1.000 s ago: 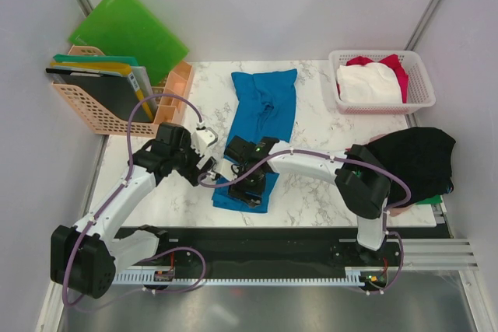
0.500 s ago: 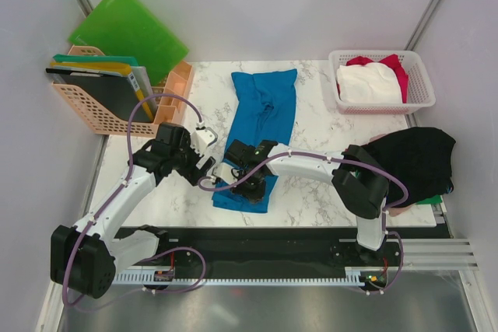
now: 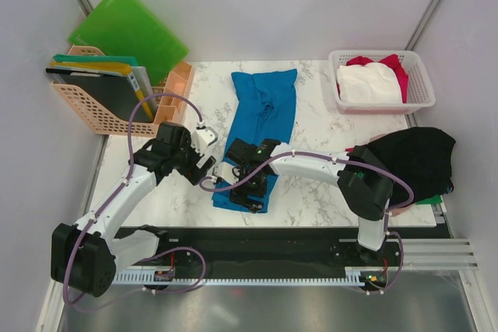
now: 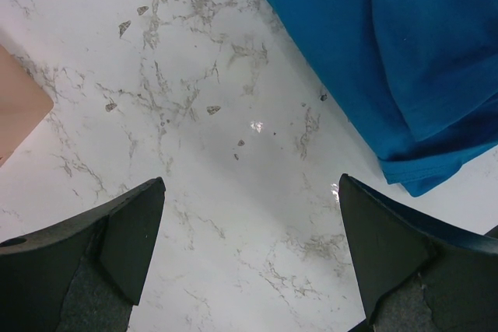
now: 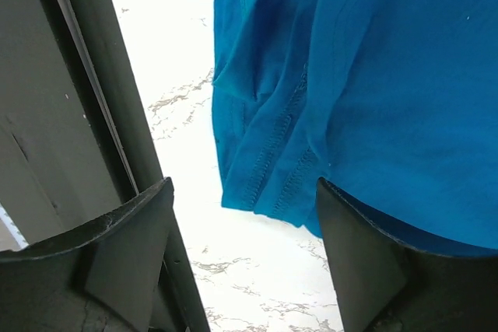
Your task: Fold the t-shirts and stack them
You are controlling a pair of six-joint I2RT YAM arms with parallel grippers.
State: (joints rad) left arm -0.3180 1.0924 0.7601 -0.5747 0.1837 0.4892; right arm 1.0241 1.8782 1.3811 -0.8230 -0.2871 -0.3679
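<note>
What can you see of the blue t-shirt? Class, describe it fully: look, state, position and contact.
The blue t-shirt is bright blue, soft-looking cloth, folded into a long narrow band with creases down its middle. It lies flat on the marble table, running from the far middle toward the near edge, slightly slanted. Its near end shows layered edges and a double-stitched hem. The right tool hangs open over that near end; no grip on the cloth shows.
</note>
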